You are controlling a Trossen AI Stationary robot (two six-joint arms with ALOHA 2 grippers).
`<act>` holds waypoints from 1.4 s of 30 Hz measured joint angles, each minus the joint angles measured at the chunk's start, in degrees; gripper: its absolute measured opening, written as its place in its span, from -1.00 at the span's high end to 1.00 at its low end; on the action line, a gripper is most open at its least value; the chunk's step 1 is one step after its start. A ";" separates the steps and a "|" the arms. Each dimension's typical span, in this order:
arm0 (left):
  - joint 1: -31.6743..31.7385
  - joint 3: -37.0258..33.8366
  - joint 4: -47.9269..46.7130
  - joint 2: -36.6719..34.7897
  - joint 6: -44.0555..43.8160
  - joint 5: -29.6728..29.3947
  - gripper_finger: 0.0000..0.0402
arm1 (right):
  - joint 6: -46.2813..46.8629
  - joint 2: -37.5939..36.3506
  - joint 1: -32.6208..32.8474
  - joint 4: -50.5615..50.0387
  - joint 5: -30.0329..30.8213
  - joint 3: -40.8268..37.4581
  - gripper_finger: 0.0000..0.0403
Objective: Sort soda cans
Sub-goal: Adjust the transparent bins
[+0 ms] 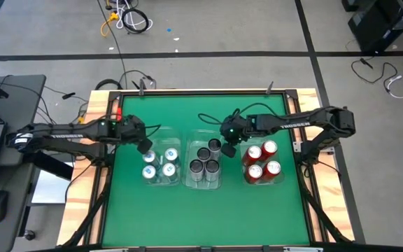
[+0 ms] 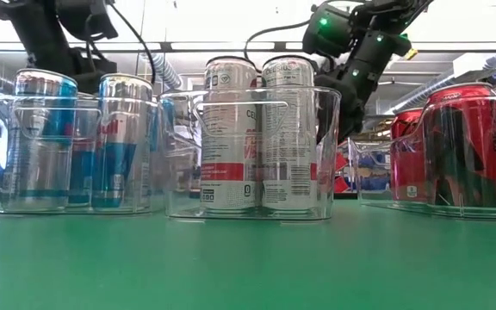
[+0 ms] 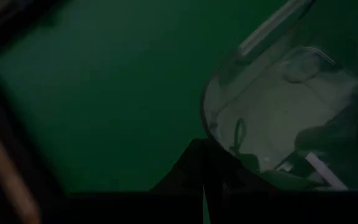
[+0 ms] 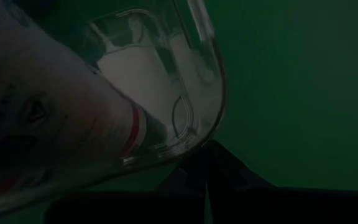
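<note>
- Desk (image 1: 208, 210): a green surface is shown, bare along its near edge, with three clear bins set side by side across its middle.
- Left bin (image 1: 161, 165): four silver cans with pale teal tops (image 1: 159, 164) are seen standing upright in it; in the low view they appear as blue-and-silver cans (image 2: 123, 142) behind the clear wall.
- Middle bin (image 1: 204, 162): four dark grey cans (image 1: 205, 159) are held upright, three close together nearer the front and one behind; in the low view two white-and-silver cans (image 2: 261, 133) are seen touching.
- Right bin (image 1: 263, 164): four red cans (image 1: 262, 161) are grouped upright in two rows; the same red cans (image 2: 463, 142) fill the bin at the low view's right.
- Left tool (image 1: 145, 145): it is positioned at the far left corner of the left bin, fingers closed together, with nothing held.
- Right tool (image 1: 227, 149): it is positioned between the middle and right bins, beside the rear grey can, fingers closed together, with nothing held.
- Floor (image 1: 208, 42): grey, with loose cables beyond the desk.
</note>
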 joint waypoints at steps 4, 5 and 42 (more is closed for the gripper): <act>-0.04 -1.32 4.45 0.01 1.76 0.92 1.00 | -0.76 0.18 -0.67 2.32 -0.16 -0.02 1.00; 0.00 -1.50 5.41 0.03 1.82 0.96 1.00 | -0.95 0.18 -0.78 2.90 -0.16 -0.02 1.00; -33.23 7.89 0.45 -11.42 -0.56 17.20 1.00 | 3.66 -7.66 28.09 -4.04 -0.47 4.85 1.00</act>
